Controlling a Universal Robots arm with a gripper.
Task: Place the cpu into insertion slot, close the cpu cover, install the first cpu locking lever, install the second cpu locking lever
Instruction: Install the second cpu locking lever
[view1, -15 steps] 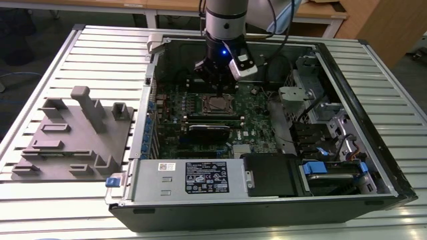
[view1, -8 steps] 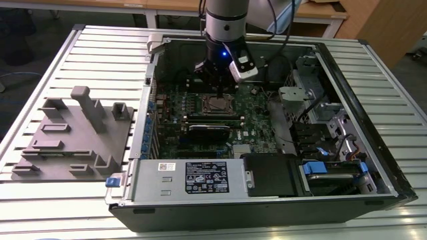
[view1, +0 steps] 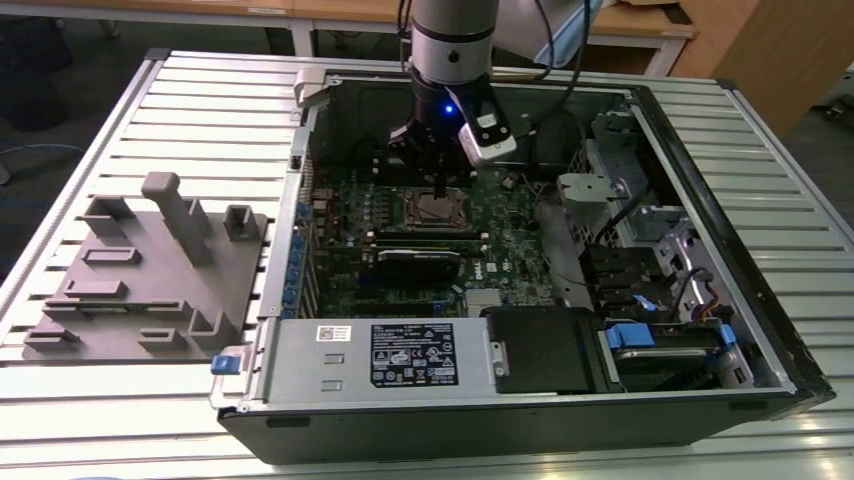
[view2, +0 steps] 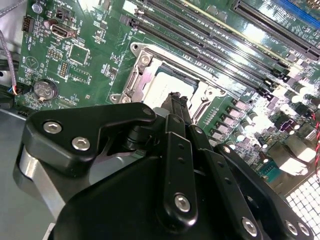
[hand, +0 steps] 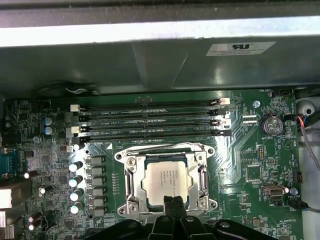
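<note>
A black robot gripper (hand: 173, 204), fingers pinched narrowly together and holding nothing, hovers at the edge of the square silver-grey cpu (hand: 167, 177), seated in its silvery-rimmed insertion slot (hand: 131, 175), apparently ready for covering.

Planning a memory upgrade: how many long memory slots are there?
8, parallel, four on each side of the cpu: slot one, slot two, slot three, slot four, slot five, slot six, slot seven, slot eight. None seem hidden.
</note>
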